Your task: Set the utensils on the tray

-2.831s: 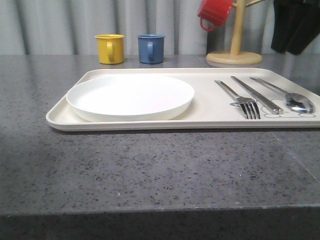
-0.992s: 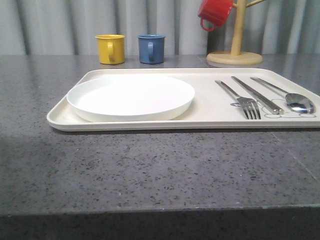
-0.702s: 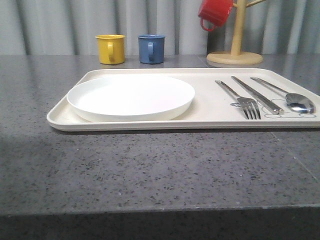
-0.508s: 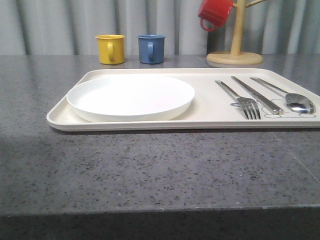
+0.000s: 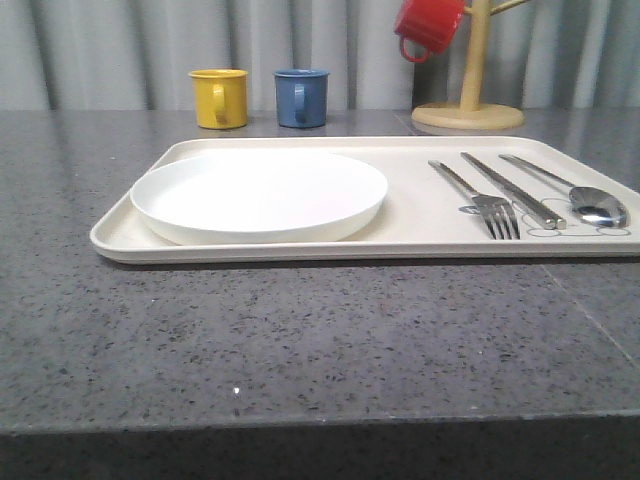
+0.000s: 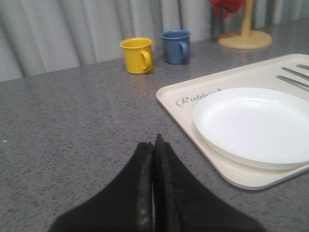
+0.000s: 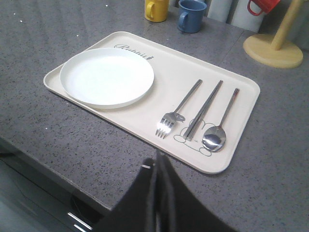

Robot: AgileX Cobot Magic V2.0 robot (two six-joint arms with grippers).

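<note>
The cream tray [image 5: 420,235] [image 7: 241,92] [image 6: 174,94] lies on the grey counter. On its right part rest three silver utensils side by side: a fork [image 5: 480,196] [image 7: 181,104], a pair of chopsticks [image 5: 512,190] [image 7: 205,107] and a spoon [image 5: 575,192] [image 7: 223,121]. My left gripper [image 6: 154,141] is shut and empty, above the counter to the left of the tray. My right gripper [image 7: 157,159] is shut and empty, raised over the counter's front edge, short of the tray.
A round white plate [image 5: 260,190] sits on the tray's left half. At the back stand a yellow mug [image 5: 220,97], a blue mug [image 5: 301,96] and a wooden mug tree [image 5: 468,110] with a red mug [image 5: 430,25].
A dark shape at the upper right of the front view 2.8 s ago is gone. The tray, plate and utensils lie as before.
</note>
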